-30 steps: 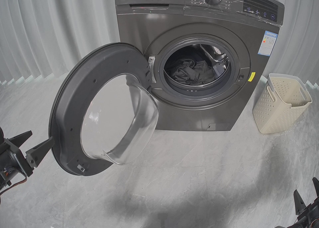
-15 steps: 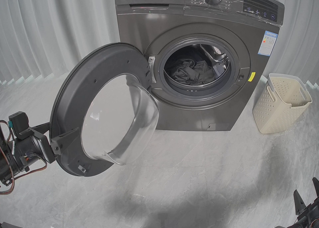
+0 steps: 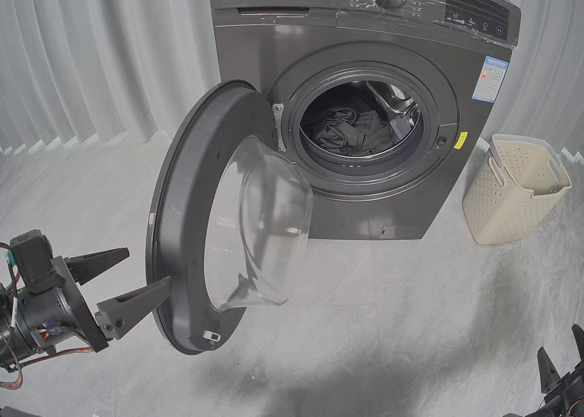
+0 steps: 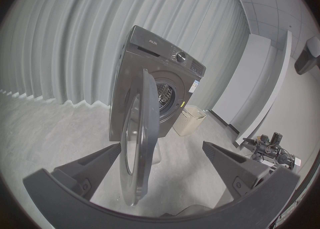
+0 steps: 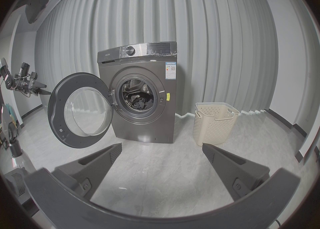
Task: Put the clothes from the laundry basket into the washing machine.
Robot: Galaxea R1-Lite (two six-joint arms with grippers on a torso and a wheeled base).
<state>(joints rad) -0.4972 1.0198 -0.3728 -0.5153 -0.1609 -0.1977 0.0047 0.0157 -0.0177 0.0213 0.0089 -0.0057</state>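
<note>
Washing machine (image 3: 365, 29): upper centre, drum open.
Door (image 3: 194, 217): centre left, ajar; left gripper (image 3: 148, 266) spread wide, one finger at its rim.
Laundry basket (image 3: 517, 193): right, looks empty.
Clothes (image 3: 350, 132): dark heap inside drum.
Right gripper (image 3: 558, 339): lower right, fingers wide.
Risk: finger slips off rim, so door stays unlatched.

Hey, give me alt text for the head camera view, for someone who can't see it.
A grey front-loading washing machine stands with its round door partway open and dark clothes inside. The open left end effector sits at the door's outer rim, and a beige laundry basket stands right of the machine.
</note>
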